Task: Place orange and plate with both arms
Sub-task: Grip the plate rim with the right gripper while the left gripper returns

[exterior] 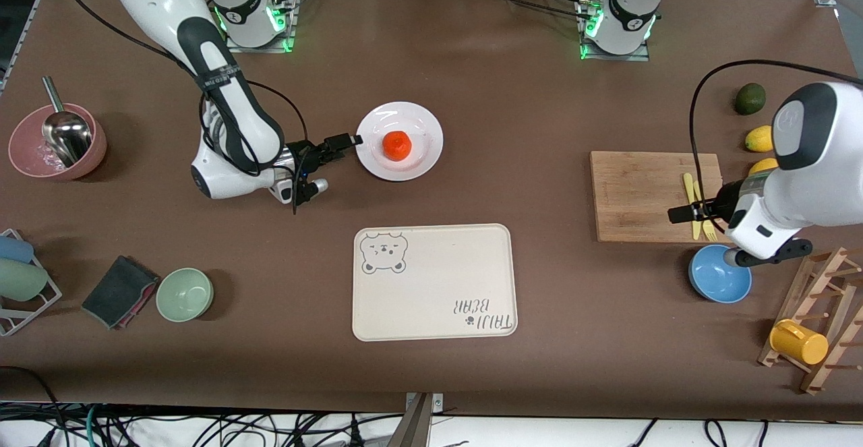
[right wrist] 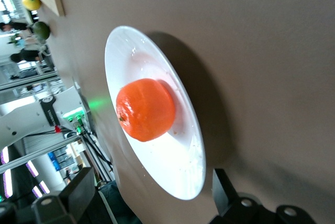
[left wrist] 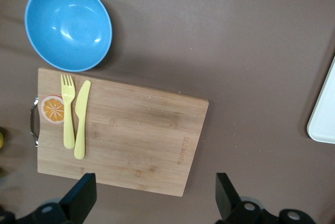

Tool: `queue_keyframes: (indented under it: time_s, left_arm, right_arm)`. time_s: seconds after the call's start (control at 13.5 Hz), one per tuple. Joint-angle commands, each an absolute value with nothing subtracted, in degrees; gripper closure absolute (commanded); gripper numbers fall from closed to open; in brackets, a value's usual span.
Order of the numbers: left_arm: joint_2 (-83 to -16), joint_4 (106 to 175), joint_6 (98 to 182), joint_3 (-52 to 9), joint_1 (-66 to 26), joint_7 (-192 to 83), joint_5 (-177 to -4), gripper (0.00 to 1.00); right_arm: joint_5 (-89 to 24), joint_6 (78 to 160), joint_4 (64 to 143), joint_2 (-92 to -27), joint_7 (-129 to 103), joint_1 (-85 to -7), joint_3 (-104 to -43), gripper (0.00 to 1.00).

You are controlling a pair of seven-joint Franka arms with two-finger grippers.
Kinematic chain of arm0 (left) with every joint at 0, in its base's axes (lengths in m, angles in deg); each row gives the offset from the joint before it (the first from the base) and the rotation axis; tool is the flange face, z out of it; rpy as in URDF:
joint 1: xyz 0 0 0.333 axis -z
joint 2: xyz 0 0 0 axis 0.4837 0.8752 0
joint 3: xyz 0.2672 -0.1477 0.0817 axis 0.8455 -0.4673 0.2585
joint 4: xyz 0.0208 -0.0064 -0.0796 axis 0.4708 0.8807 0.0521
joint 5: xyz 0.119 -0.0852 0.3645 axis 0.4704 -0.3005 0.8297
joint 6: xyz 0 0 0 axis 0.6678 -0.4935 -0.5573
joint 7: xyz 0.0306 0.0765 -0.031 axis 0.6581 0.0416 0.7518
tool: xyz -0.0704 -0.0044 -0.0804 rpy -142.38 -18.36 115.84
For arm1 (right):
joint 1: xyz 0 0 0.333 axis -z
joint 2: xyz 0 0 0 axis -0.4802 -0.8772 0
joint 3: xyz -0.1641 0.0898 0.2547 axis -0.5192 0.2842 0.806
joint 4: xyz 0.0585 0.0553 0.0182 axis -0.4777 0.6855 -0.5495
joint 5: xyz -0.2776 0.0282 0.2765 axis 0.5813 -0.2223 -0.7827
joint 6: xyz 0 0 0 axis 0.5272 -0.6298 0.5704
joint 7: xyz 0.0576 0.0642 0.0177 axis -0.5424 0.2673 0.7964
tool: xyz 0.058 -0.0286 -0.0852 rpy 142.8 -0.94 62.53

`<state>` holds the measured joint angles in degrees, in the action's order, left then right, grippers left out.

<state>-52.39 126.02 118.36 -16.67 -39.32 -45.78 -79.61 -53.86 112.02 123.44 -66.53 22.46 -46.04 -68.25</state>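
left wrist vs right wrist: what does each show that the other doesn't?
Left wrist only: blue bowl, yellow fork and knife on the cutting board, tray corner. Right wrist only: orange on the white plate, avocado. Both: brown table, a lemon, the cutting board, and each arm's own open tool, left tool, right tool.

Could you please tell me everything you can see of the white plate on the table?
The plate is round, plain white and glossy, ceramic by its look, with a shallow raised rim and faint specks. It lies flat on the brown table, farther from the front camera than the bear-printed tray. The orange rests at its centre. The right pincer sits open right beside its rim at the right arm's end, not visibly touching it.
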Motion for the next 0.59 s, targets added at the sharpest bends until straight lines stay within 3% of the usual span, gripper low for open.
queue_keyframes:
  time_s: [0.0, 0.37, 0.52]
  left_arm:
    - [-55.50, 126.79, 116.04, -17.42, -40.09, -50.36, -78.16, 0.00]
    - [-59.63, 127.49, 114.89, -16.46, -41.77, -54.95, -78.95, 0.00]
    - [-63.31, 129.50, 114.89, -10.78, -36.26, -55.13, -79.48, 0.00]
  right_arm:
    - [-55.77, 111.95, 124.03, -67.75, 25.67, -46.36, -67.82, 0.00]
    - [-57.53, 112.83, 123.94, -70.30, 25.76, -47.77, -67.73, 0.00]
    - [-58.84, 113.88, 123.94, -70.48, 25.76, -48.29, -67.73, 0.01]
